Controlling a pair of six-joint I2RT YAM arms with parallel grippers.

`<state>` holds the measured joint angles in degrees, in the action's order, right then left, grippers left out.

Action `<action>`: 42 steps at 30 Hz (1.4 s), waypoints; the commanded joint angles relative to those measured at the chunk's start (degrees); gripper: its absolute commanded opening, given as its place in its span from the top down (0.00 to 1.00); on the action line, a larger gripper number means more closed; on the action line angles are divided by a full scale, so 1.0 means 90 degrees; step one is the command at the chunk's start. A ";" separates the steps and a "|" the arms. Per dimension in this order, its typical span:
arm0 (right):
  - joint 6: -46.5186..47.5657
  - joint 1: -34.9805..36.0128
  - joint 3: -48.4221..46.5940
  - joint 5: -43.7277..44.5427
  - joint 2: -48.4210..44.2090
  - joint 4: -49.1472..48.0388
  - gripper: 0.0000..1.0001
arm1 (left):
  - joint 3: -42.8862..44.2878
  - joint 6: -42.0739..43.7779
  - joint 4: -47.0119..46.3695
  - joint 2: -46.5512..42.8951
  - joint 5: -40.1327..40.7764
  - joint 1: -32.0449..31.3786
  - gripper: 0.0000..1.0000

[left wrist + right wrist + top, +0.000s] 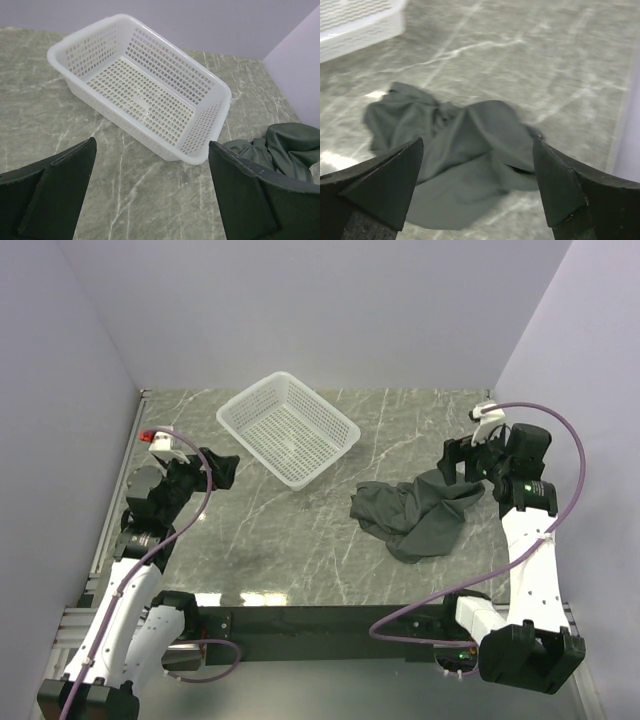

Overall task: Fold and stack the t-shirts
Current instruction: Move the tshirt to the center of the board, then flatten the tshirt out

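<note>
Hovering spread wide with nothing held, my right claw (477, 141) hangs high above the crumpled dark charcoal-grey fabric t-shirt (418, 515), heaped right of centre on the grey marbled bench (250, 540). My left claw (152, 143), likewise released, faces the white plastic mesh basket (165, 65) farther back.

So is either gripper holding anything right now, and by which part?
Nothing held: the left gripper and right gripper are both open; the t-shirt lies loose.

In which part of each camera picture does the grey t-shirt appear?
Top external: t-shirt right of centre, crumpled.
Left wrist: t-shirt at right edge, lower half.
Right wrist: t-shirt in the centre.
Shared landmark: the white basket, seen in all three views.
</note>
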<state>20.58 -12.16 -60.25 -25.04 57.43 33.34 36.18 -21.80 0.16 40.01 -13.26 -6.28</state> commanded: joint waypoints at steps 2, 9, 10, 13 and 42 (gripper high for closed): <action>-0.0118 -0.0064 0.0501 -0.1551 -0.0160 -0.0237 0.04 | 0.0140 -0.0438 -0.0311 0.0241 -0.0109 -0.0044 0.01; 0.0292 -0.0074 0.1664 -0.3507 -0.0540 -0.0531 0.02 | 0.0451 -0.1793 -0.0038 0.1402 -0.0343 -0.0054 0.04; 0.0263 -0.0084 0.1694 -0.3555 -0.0551 -0.0579 0.02 | 0.0520 -0.1941 0.0146 0.1830 -0.0392 -0.0054 0.06; 0.0282 -0.0084 0.1743 -0.3663 -0.0512 -0.0580 0.02 | 0.0764 -0.2518 0.0294 0.2738 -0.0558 -0.0093 0.15; 0.0477 -0.0094 0.1577 -0.3742 -0.0639 -0.0219 0.02 | 0.4475 -0.3028 0.3262 0.6657 0.3845 -0.1792 0.63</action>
<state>23.88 -12.64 -44.34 -57.10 52.86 31.20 71.79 -54.37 26.72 99.31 15.33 -22.26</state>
